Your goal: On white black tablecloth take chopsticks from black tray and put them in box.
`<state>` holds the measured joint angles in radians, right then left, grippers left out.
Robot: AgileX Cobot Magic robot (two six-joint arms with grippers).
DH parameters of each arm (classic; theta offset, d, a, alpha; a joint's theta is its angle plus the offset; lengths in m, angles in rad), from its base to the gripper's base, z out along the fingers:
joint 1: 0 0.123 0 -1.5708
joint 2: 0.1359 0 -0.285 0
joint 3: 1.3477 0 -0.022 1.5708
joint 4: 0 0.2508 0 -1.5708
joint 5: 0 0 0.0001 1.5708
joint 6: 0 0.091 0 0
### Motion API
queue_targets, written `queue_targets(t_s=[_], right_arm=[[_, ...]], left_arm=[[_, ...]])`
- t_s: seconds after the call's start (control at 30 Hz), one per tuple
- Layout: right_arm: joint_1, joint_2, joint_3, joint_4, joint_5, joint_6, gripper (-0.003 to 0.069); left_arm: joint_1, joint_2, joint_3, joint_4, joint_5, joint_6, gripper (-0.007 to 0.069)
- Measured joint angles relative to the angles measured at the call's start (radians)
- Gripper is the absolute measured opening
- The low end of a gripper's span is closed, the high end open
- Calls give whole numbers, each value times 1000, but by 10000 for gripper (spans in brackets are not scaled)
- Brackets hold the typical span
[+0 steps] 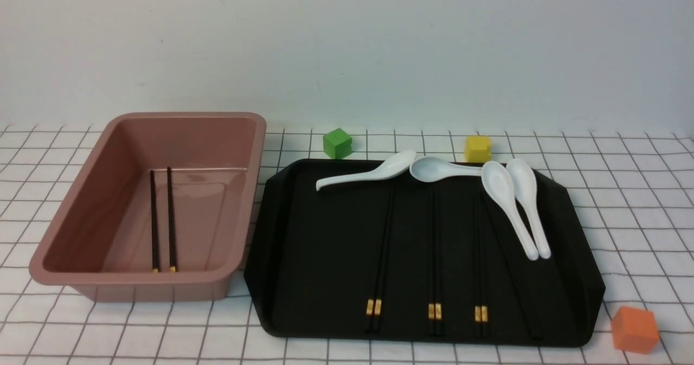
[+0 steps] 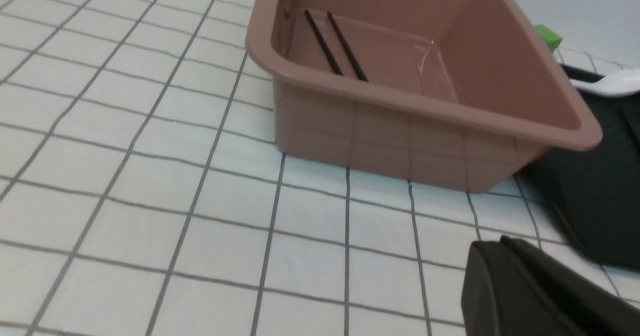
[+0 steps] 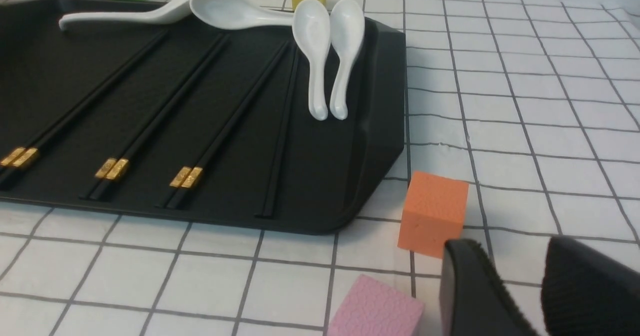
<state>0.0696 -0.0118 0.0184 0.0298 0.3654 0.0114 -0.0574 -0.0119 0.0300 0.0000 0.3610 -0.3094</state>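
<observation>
Front view: the box (image 1: 81, 229) sits on the cloth (image 1: 623, 213) to the left, just beside the tray (image 1: 325, 245). One pair of chopsticks (image 1: 162, 221) lies on the box floor, parallel, long axis running from the far wall toward the robot, gold bands at the near end.

On the tray three more pairs lie nearly parallel, also running far to near with gold bands toward the robot: a left pair (image 1: 381, 262), a middle pair (image 1: 434, 267) and a right pair (image 1: 481, 267). A single stick (image 1: 515, 278) lies right of them, slanting rightward as it nears the front rim. Their far tips reach up to four white spoons (image 1: 509, 202) along the tray's back and right side.

A green cube (image 1: 337, 142) and a yellow cube (image 1: 477, 148) stand behind the tray; an orange cube (image 1: 634, 328) is off its near right corner, and the right wrist view shows a pink cube (image 3: 377, 308) near it.

Neither arm shows in the front view. In the right wrist view the right gripper (image 3: 515, 276) hovers over the cloth beside the orange cube, its fingers apart with nothing between them. In the left wrist view only a dark part of the left gripper (image 2: 525, 286) shows, near the box's corner; whether its jaws are apart or together cannot be told.
</observation>
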Motion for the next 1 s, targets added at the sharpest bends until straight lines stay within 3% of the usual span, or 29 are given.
queue_targets(t_s=[1.0], right_arm=[[0, 0, 0, -1, 0, 0, 240]], left_arm=[[0, 0, 0, 0, 12, 0, 24]])
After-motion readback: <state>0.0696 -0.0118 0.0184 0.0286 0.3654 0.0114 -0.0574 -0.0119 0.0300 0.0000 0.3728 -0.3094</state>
